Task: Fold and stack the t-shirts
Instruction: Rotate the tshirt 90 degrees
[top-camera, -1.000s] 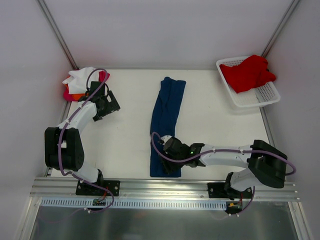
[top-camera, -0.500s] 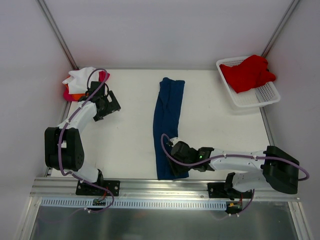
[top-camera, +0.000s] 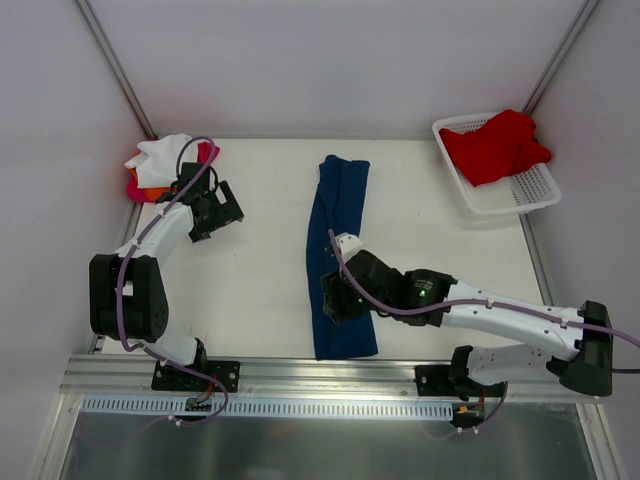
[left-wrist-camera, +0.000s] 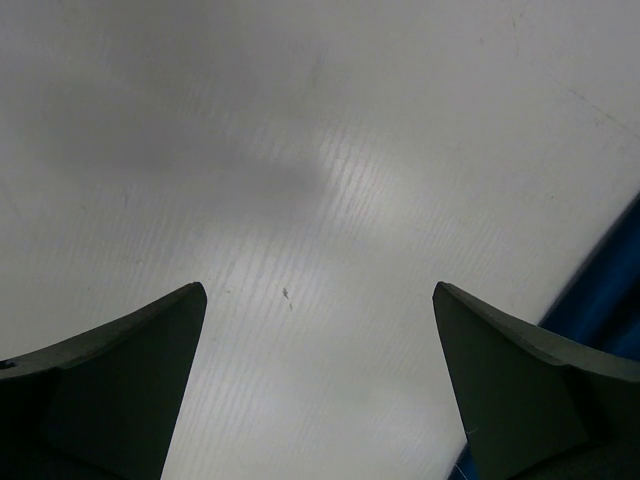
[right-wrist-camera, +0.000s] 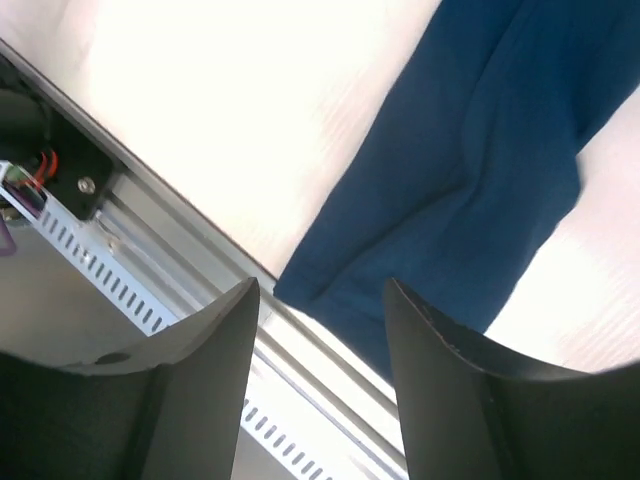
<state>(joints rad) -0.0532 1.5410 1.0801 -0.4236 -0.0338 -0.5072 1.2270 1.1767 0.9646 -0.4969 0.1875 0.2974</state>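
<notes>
Hovering with parted, empty fingers (right-wrist-camera: 200, 360), your right gripper (right-wrist-camera: 320, 290) hangs over the near end of the navy t-shirt (top-camera: 338, 215), a long strip mid-way across the table (top-camera: 260, 270), likely awaiting its next fold. Your left gripper (left-wrist-camera: 318, 290) gapes wide and empty; only the overhead view shows the stack (top-camera: 160, 165) near it.

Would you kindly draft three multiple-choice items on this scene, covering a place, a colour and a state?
1. Where is the red t-shirt? A) in the basket B) on the table C) in a gripper
2. What colour is the long folded t-shirt on the table? A) orange B) navy C) white
3. How is the left gripper? A) shut on cloth B) shut, empty C) open, empty
Answers: 1 A, it fills the basket; 2 B, a dark blue strip; 3 C, jaws wide apart, nothing between.
</notes>
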